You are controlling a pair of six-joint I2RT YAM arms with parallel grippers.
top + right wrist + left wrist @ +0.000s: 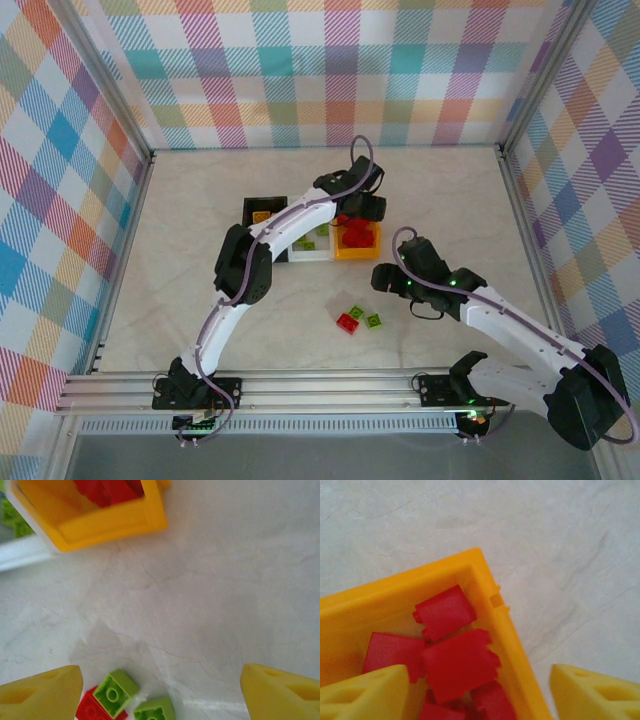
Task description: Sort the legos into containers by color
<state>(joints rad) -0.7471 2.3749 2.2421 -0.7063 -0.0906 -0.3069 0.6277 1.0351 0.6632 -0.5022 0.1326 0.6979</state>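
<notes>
Left tool [480,695]: spread wide, holding nothing, hanging over a corner of the orange bin [485,580], above the red legos [455,665] piled inside.

Right tool [160,690]: spread wide and empty too, hovering over bare worktop [225,605].

From the right tool toward the near edge and a little left: three loose legos, two green [116,692] and one red [92,711], close together, mid-worktop. Well apart from the left tool, so likely work for the right arm. Look near square; no long axis to match.

Beyond, toward the far edge, left of the orange bin: white bin [312,256], then black bin [250,206].
</notes>
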